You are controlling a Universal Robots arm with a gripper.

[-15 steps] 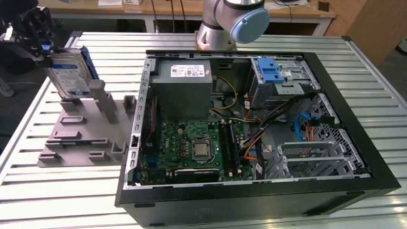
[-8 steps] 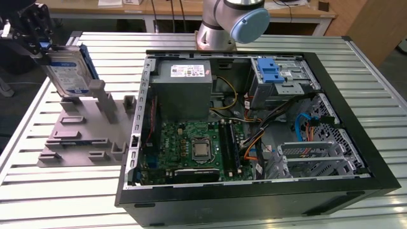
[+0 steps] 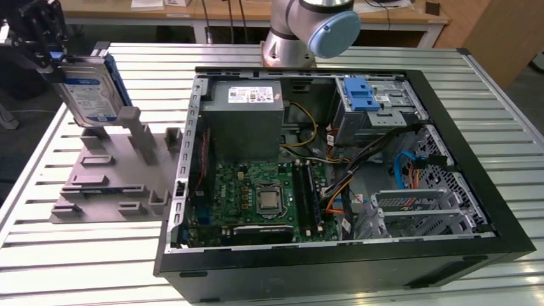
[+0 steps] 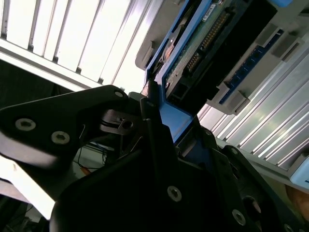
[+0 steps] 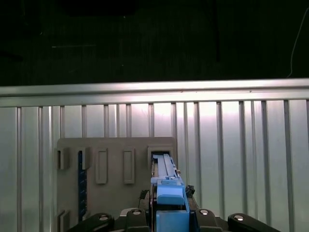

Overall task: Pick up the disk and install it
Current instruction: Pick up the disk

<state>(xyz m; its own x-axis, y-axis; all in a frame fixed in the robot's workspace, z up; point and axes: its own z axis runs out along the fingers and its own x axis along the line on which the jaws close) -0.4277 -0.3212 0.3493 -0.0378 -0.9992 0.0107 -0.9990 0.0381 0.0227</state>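
The disk (image 3: 85,92), a silver drive with a blue-and-white label and a blue frame, stands nearly upright at the exterior view's far left. My gripper (image 3: 51,60) is shut on its upper end. The disk's lower end is at a post of the grey fixture plate (image 3: 111,185); I cannot tell whether it still touches the slot. In the first wrist view the disk's (image 5: 164,169) blue edge runs from the gripper (image 5: 169,205) down to a slot in the fixture (image 5: 116,159). The second wrist view has the disk's (image 4: 203,38) connector end beyond the gripper (image 4: 174,130).
An open computer case (image 3: 476,191) lies at the exterior view's right of the fixture, with a grey power supply (image 3: 246,115), a motherboard (image 3: 255,197) and a drive bay with a blue latch (image 3: 365,95). The arm's base (image 3: 297,38) stands behind it on the slatted table (image 3: 85,255).
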